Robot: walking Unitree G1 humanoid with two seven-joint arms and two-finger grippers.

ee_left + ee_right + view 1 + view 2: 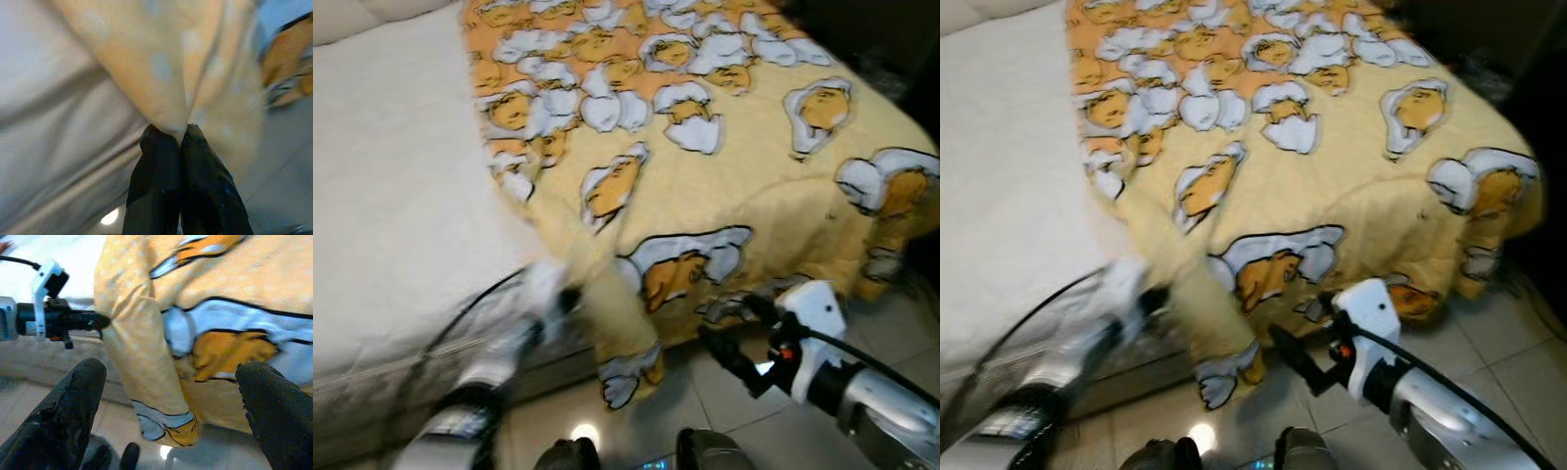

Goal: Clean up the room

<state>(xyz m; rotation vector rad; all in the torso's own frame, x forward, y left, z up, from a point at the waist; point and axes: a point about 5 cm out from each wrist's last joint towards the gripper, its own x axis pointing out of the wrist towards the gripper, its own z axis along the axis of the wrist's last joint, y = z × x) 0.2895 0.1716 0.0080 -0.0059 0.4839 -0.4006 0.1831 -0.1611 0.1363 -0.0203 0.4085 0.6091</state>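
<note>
Pinching a hanging fold of the yellow blanket [705, 196] at lower left of centre, the left gripper [180, 139] with both black fingers pressed together on the cloth. Covering the centre and upper right of the frame, the blanket printed with orange and white cartoon figures, draped over the bed's edge with one corner [626, 377] dangling down to the tiled floor [744, 421]. Lying bare across the left of the frame, the white mattress [391, 196]. Held low at lower right, just in front of the blanket's hanging edge, the right gripper [171, 396] with fingers spread wide and nothing between them. Blurred at lower left, the left arm.
</note>
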